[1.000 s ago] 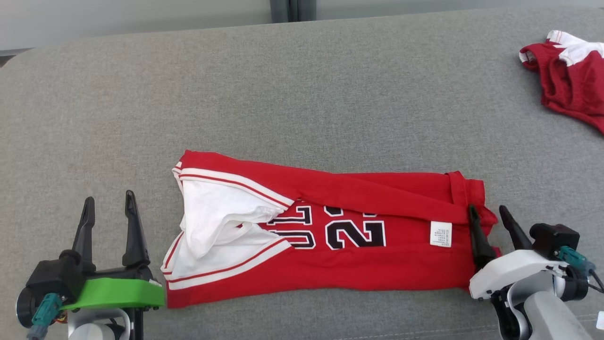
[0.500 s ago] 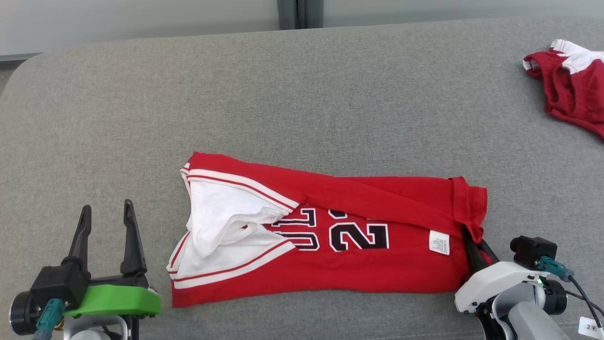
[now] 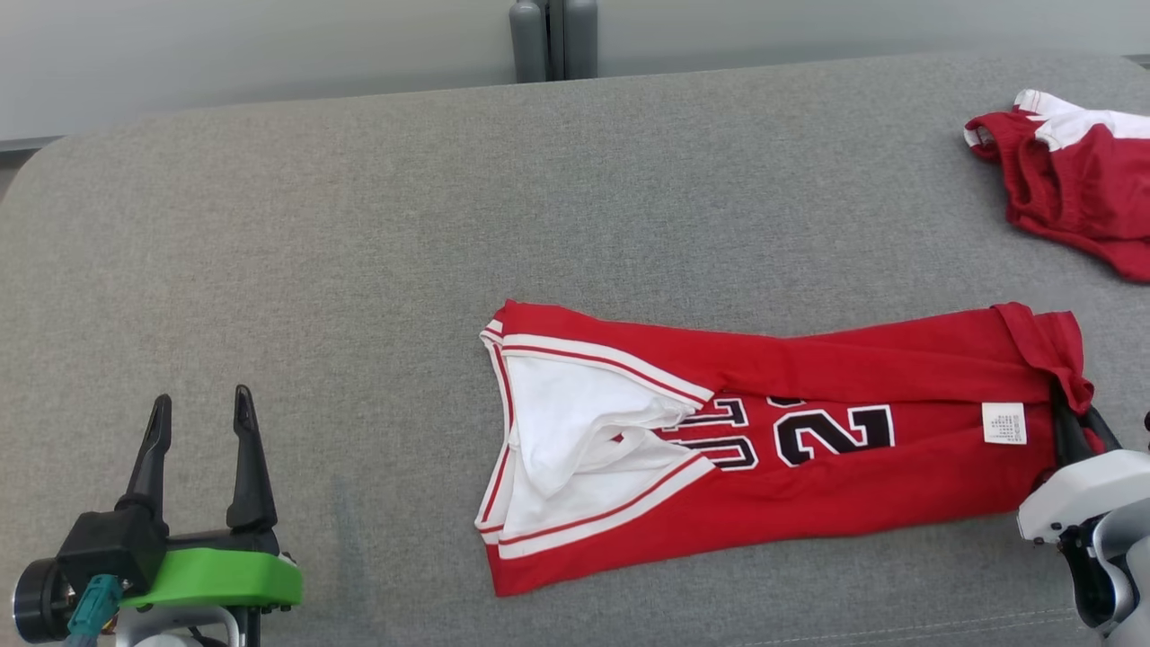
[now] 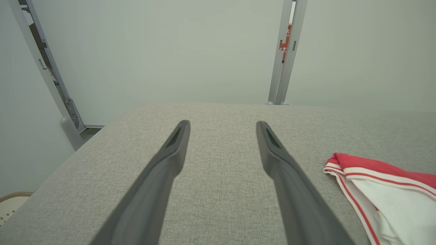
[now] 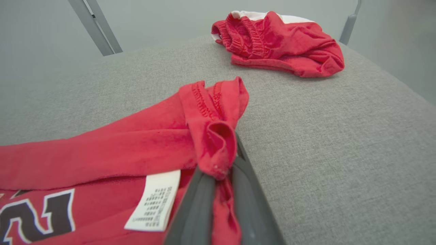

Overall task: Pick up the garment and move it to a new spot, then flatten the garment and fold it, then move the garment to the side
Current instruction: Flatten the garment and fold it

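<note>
red basketball jersey (image 3: 809,485) lies lengthwise across the grey fabric-covered table (image 3: 359,252), folded into a long band with its black, white-edged number facing up and white fabric showing at its left end. a white care label (image 3: 1004,422) sits near its right end. the right jaws are clenched on that right end: in the right wrist view the two dark fingers (image 5: 250,204) pinch a bunched fold of the jersey (image 5: 102,153) at its hem, just beside the care label (image 5: 153,204). the left jaws stand spread wide with nothing between them, over bare table at the near left, well apart from the jersey (image 4: 391,183), whose white-trimmed end shows at the edge of the left wrist view. a second, crumpled red and white garment (image 3: 1069,180) lies at the far right of the table, apart from the jersey. a grey metal post (image 3: 552,40) rises behind the table's far edge
</note>
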Robot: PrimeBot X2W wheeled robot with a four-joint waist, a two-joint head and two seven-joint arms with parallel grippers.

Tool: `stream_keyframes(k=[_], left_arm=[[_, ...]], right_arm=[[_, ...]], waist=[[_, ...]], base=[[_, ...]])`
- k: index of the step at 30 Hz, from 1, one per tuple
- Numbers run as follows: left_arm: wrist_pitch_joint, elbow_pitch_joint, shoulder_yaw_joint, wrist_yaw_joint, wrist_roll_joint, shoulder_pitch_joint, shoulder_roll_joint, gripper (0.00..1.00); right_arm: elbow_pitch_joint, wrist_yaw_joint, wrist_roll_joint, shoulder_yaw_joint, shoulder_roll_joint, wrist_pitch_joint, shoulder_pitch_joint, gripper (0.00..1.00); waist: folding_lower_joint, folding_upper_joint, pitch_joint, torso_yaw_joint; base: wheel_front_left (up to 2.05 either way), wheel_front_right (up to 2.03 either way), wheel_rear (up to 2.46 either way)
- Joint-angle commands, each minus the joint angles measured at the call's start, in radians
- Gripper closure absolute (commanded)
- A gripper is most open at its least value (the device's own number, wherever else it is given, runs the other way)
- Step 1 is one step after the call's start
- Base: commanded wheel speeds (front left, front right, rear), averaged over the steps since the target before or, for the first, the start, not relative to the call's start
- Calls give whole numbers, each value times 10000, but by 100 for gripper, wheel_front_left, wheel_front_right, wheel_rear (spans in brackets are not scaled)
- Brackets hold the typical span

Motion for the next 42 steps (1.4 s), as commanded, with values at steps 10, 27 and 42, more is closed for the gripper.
stream_keyframes(k=[10,27,42], left_arm=[[-17,-18,-80,36,-183,274,-2,0],[-18,181,-561,116,-374,-157,-1,0],[-18,538,-1544,253,-791,-725,3,0]], right_arm=[[-1955,-13,-171,1180,616,130,63,100],[-2961,-10,-672,3856,2758,887,-766,100],[-911,-10,639,5933,3044,332,-2210,100]], waist=[[0,-1,-134,-150],[0,-1,82,546],[0,-1,485,1656]], base=[[0,0,0],[0,0,0],[0,0,0]])
